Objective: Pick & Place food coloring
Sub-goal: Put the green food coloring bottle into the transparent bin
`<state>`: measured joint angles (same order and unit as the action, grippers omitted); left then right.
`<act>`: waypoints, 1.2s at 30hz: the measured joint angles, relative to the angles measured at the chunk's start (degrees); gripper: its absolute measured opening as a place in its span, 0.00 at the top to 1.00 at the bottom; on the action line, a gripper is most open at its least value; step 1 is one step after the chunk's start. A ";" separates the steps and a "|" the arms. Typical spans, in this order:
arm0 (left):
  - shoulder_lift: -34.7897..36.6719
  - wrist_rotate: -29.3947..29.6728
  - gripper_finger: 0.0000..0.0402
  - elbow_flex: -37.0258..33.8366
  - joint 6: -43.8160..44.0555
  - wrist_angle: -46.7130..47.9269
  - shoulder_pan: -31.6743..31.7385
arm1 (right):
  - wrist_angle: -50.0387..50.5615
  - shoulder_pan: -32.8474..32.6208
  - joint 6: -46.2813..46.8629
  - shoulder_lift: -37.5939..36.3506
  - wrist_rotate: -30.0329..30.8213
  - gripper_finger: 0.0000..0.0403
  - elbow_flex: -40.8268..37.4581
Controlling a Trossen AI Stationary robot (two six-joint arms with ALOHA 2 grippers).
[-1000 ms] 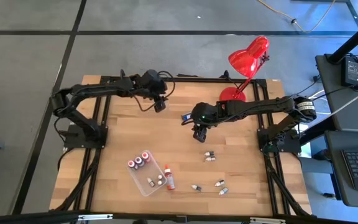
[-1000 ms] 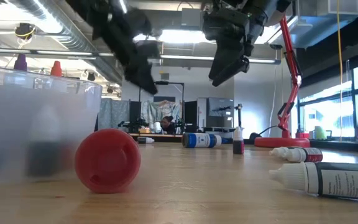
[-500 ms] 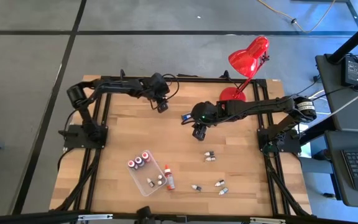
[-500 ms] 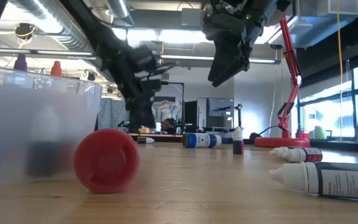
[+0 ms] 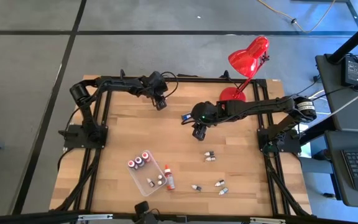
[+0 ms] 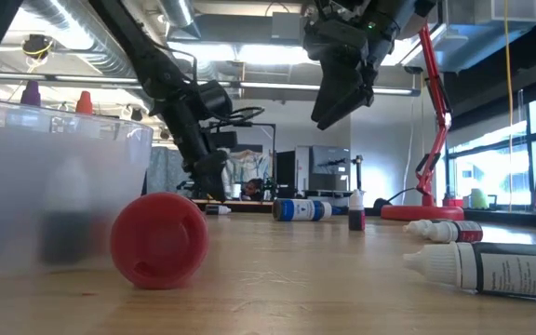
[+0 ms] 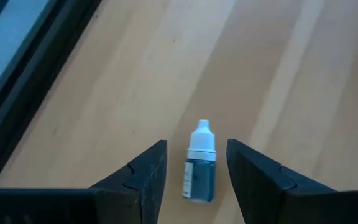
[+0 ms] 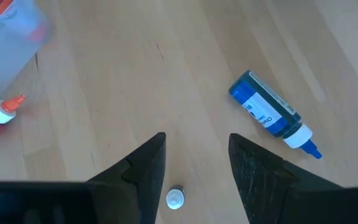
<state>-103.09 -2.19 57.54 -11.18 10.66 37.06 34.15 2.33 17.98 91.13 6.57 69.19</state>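
A small dark food coloring bottle (image 7: 199,177) with a white cap lies on its side on the wooden table, near the far edge. My left gripper (image 7: 196,144) is low over it and open, one finger on each side, with a gap to the bottle on both. My right gripper (image 5: 197,132) hangs open above the table's middle, holding nothing. Below it stands a small bottle, of which only the white cap (image 8: 174,198) shows. A blue bottle (image 8: 272,115) lies nearby. Other bottles (image 5: 210,156) lie scattered toward the near right.
A clear plastic tray (image 5: 143,174) with several bottles sits near the front left, with a red bottle (image 5: 168,178) lying beside it. A red desk lamp (image 5: 247,59) stands at the far right edge. The blue bottle lies between the two grippers.
My left gripper has come down from well above the table to just over the small white-capped bottle, tipping a little as the arm stretched out. Its fingers stayed equally far apart. My right gripper and the bottles have kept still.
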 joint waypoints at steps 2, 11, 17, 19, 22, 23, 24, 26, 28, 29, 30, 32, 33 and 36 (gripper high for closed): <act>0.00 -0.73 0.60 0.00 -0.28 0.00 0.19 | 0.00 0.00 0.00 0.00 0.00 0.56 0.00; -3.87 -1.76 0.59 0.13 0.31 0.90 0.30 | 0.00 0.02 1.51 0.00 -0.02 0.56 0.00; -4.25 -1.81 0.60 0.21 1.24 0.85 0.22 | 0.02 0.02 1.46 0.00 -0.03 0.56 0.00; -4.28 -1.74 0.60 0.21 1.28 0.87 0.22 | 0.03 0.01 1.44 0.00 -0.04 0.56 0.00; -4.33 -1.67 0.60 0.20 1.36 0.92 0.19 | 0.04 0.01 1.43 0.00 -0.04 0.56 0.00; -4.33 -1.67 0.59 0.20 1.39 0.92 0.19 | 0.04 0.02 1.40 0.00 -0.04 0.56 0.00; -4.37 -1.67 0.59 0.20 1.38 0.92 0.19 | 0.04 0.00 1.40 0.00 -0.04 0.56 0.00; -4.39 -1.67 0.59 0.17 1.00 0.96 0.19 | 0.04 0.02 1.37 0.00 -0.04 0.56 0.00; -4.43 -1.65 0.61 0.16 1.00 1.09 0.18 | 0.04 0.01 1.35 0.00 -0.06 0.56 0.00; -4.44 -1.65 0.62 0.15 1.12 1.07 0.17 | 0.04 0.02 1.33 0.00 -0.07 0.56 0.00; -4.44 -1.65 0.63 0.15 1.40 1.05 0.17 | 0.04 0.02 1.33 0.00 -0.07 0.56 0.00; -4.23 -1.52 0.68 0.14 2.32 1.07 0.08 | 0.04 0.02 1.33 0.00 -0.07 0.56 0.00; -4.11 -1.38 0.70 0.10 2.76 1.07 0.02 | 0.06 0.02 1.33 0.00 -0.07 0.56 0.00; -3.27 -0.32 0.79 -0.02 2.85 1.18 -0.49 | 0.49 0.02 1.34 0.00 -0.14 0.56 0.00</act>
<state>-106.36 -2.50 57.52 -8.33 11.84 36.57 34.64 2.35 19.32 91.13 6.43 69.19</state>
